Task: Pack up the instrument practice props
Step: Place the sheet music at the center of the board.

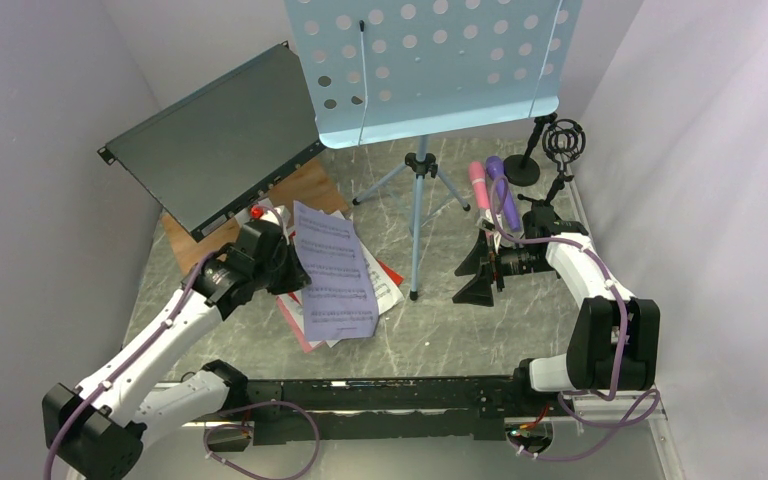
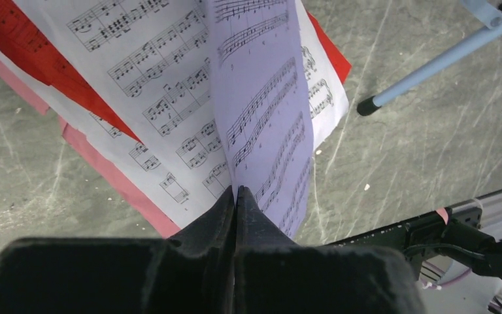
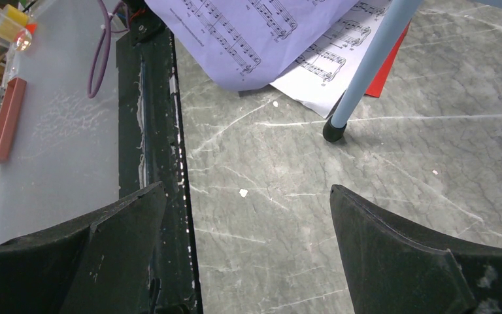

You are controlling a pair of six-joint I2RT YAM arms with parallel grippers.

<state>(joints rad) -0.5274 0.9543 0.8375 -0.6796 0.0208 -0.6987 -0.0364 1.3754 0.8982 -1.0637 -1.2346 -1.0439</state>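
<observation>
Two arms work a grey marbled tabletop (image 1: 460, 330). At the far left, a large dark flat metal box (image 1: 215, 140) leans tilted towards the back wall.

Just in front of it, the left gripper (image 2: 236, 191) has its jaws pressed together on the edge of a pale lilac sheet-music page (image 1: 332, 270). The page spreads out sideways from the pinch. It is held over a stack of red, pink and white sheet-music pages (image 2: 150, 85) that lies flat on the table.

Right of the stack stands the light-blue perforated metal music rack (image 1: 430, 65), upright near the middle back. Its tripod legs (image 1: 417, 200) are spread, and one rubber-tipped foot rests just beside the corner of the stack.

Further right, a pink microphone (image 1: 478, 185) and a purple microphone (image 1: 505, 190) lie side by side on the table, touching or nearly so. Behind them, in the back right corner, are two small black mic supports (image 1: 532, 150), one on a round base and the other topped by a ring-shaped cradle.

The right gripper (image 3: 247, 188) hovers low in front of the microphones. Its jaws are spread wide with only bare table between them, and it points towards the tripod foot.
</observation>
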